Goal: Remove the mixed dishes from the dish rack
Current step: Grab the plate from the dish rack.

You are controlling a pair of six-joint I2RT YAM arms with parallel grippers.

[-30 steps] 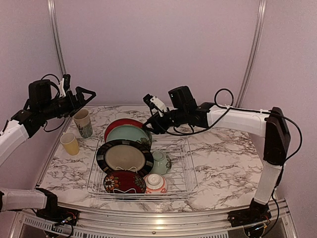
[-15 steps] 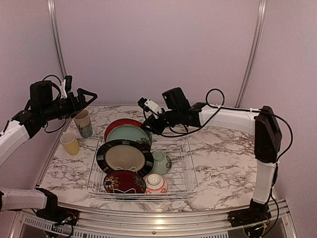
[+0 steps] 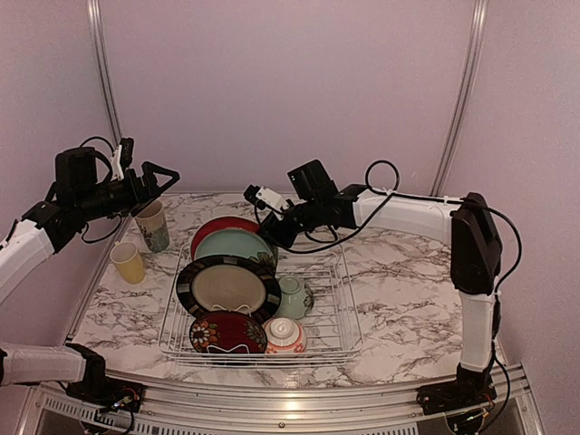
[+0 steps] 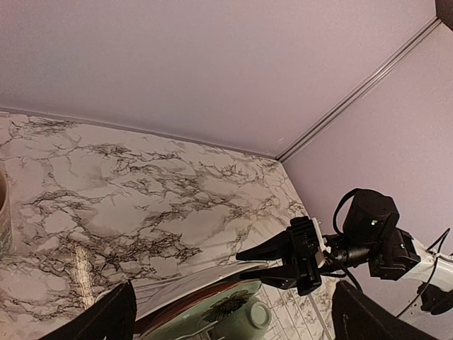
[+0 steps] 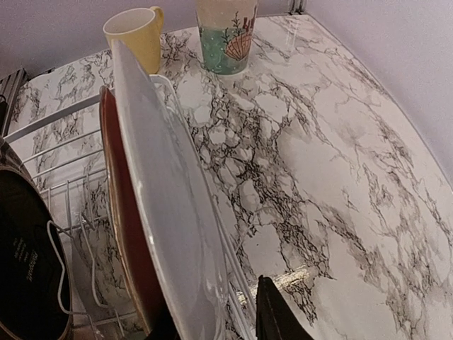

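Right gripper (image 3: pixel 272 228) sits at the far edge of the dish rack (image 3: pixel 350 313), fingers straddling the rim of the rearmost red plate (image 3: pixel 220 226). They are still closing on it, though the wrist view crops the contact. Plate stands upright among the dividers. Left gripper (image 3: pixel 161 179) hangs spread wide near the patterned cup (image 3: pixel 152 225), with the yellow cup (image 3: pixel 128 262) close by.

Both arms are white tubes joined by black housings. The right arm (image 3: pixel 412 216), over the right side of the table (image 3: pixel 408 299), carries looping black cable and a small white camera block (image 3: pixel 265 197) beside its black right gripper (image 3: pixel 272 236). The left arm (image 3: pixel 23 249), over the table's left side, ends in the black left gripper (image 3: pixel 170 178) with thin angular fingers.
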